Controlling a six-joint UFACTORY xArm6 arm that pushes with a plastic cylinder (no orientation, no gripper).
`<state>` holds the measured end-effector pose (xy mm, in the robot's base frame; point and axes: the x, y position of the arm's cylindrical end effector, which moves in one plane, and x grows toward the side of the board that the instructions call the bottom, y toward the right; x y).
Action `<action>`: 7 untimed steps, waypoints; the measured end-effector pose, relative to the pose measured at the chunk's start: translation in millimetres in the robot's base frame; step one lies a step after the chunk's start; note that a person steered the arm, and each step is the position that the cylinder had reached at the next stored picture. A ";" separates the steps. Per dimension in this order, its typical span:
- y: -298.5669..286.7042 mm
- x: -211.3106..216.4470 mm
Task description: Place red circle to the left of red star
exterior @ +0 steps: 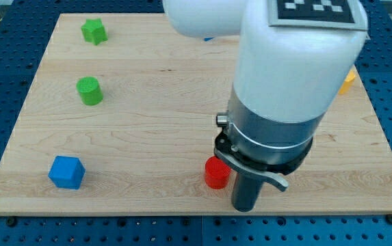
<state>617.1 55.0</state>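
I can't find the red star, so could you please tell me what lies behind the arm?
Beside the arm sits the red circle; a yellow block peeks out at the view's right. No red star shows; the arm may cover it.

- The red circle (217, 172) is a short, upright red cylinder with a flat round top, standing on the pale wooden tabletop (154, 102) near the view's bottom edge, a little right of the middle.
- Its right side sits just beside the dark lower part of the arm, which covers a sliver of it.
- The red star cannot be seen anywhere in the camera view.
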 end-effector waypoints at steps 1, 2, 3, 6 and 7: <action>-3.6 -2.3; -3.6 -3.6; -3.5 -4.5; -23.7 -16.7; -23.7 -32.3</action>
<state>584.8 31.3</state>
